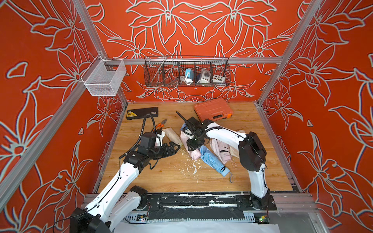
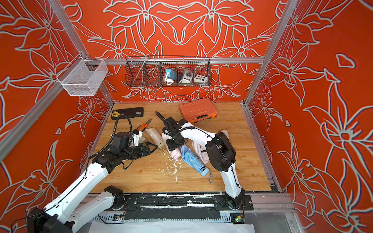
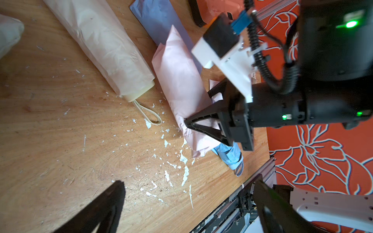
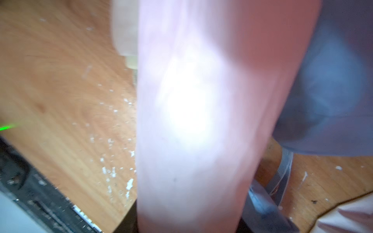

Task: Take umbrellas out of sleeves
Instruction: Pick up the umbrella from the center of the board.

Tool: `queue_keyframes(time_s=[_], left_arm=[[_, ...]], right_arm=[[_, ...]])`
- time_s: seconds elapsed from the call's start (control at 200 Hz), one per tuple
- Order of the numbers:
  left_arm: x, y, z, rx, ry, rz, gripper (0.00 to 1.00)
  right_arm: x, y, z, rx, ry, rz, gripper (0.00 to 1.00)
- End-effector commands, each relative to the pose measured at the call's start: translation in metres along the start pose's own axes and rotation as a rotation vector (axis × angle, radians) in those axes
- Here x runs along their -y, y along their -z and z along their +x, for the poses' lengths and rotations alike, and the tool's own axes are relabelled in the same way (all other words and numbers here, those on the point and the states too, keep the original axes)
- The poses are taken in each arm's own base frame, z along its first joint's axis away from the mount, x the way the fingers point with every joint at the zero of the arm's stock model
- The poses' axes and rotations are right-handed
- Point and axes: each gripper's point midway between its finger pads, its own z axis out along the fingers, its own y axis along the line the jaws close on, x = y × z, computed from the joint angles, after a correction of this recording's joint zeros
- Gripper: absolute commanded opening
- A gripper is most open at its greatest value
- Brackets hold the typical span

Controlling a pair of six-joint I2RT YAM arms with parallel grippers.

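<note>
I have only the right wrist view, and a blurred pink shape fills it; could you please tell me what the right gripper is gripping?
Observer: The right gripper is closed across a pink sleeved umbrella, near one end of it.
Operator: Thank you. Where is the left gripper, please?
Observer: The left gripper hangs open and holds nothing, close to the cord end of a cream sleeved umbrella.
Operator: Is anything lying under the pink one?
Observer: Yes, the end away from the grip rests on a greyish-blue sleeved umbrella.
</note>
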Motion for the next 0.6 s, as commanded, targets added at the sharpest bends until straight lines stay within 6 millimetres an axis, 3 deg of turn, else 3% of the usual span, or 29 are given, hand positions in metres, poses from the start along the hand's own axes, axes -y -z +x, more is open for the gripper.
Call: queue_keyframes(time_s=[0.0,0.15,0.34,0.495,0.595], left_arm=[[0.016,0.004,-0.017,0.032,-0.031,0.047,0.98],[0.033,0.001,-0.03,0.042,-0.043,0.128,0.98],[0.067,0.002,-0.056,0.056,-0.1,0.274,0.98],[0.09,0.002,-0.061,0.021,-0.134,0.403,0.98],[0.102,0.0,-0.06,-0.019,-0.131,0.492,0.98]], right_arm=[[-0.032,0.04,-0.01,0.089,0.045,-0.17,0.33],[-0.046,0.063,-0.002,0.117,0.044,-0.297,0.34],[-0.084,0.111,0.007,0.16,0.043,-0.581,0.34],[-0.1,0.147,0.014,0.221,0.041,-0.681,0.34],[-0.106,0.159,0.019,0.225,0.036,-0.712,0.35]])
